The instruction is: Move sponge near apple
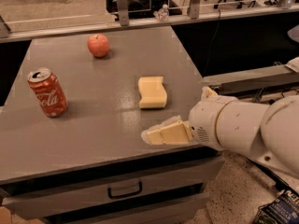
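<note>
The pale yellow sponge lies flat on the grey table, right of centre. The red apple sits at the far side of the table, left of the sponge and well apart from it. My gripper comes in from the right on a white arm, its pale yellow fingers pointing left. It hovers over the table's near right part, just in front of the sponge, not touching it and holding nothing.
A red Coca-Cola can stands upright at the table's left. A drawer with a handle is under the front edge. A rail with posts runs behind the table. A small clear bottle stands there.
</note>
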`<state>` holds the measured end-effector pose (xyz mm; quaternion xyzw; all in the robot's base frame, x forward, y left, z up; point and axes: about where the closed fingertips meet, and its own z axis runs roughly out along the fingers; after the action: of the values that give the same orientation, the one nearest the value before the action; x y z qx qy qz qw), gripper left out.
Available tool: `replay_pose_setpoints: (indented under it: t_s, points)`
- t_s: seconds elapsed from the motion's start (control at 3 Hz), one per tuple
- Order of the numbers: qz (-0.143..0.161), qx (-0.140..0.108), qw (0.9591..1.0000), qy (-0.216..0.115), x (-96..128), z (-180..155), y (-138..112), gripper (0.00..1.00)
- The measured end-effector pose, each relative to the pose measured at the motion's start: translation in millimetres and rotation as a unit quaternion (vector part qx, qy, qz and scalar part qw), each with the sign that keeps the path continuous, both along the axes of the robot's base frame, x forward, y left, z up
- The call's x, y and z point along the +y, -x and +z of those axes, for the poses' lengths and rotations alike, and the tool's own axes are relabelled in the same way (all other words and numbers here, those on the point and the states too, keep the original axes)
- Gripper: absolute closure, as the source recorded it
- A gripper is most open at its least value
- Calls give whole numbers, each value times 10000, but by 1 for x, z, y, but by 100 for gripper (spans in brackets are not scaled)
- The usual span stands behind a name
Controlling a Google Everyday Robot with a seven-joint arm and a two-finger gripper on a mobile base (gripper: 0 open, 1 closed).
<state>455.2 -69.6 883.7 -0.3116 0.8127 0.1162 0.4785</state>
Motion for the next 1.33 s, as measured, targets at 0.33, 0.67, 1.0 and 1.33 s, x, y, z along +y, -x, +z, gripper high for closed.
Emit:
replay_pose_setpoints:
  t_s: [0.33,0.67,1.0,1.33]
  points:
    - [-18,-68,9996,-275,15,-16,-21,0]
    - [-100,-167,9987,-476,22,-35,-45,0]
    - [-162,-350,9980,-503,34,-56,-70,0]
    - [-284,-827,9940,-649,49,-43,-99,0]
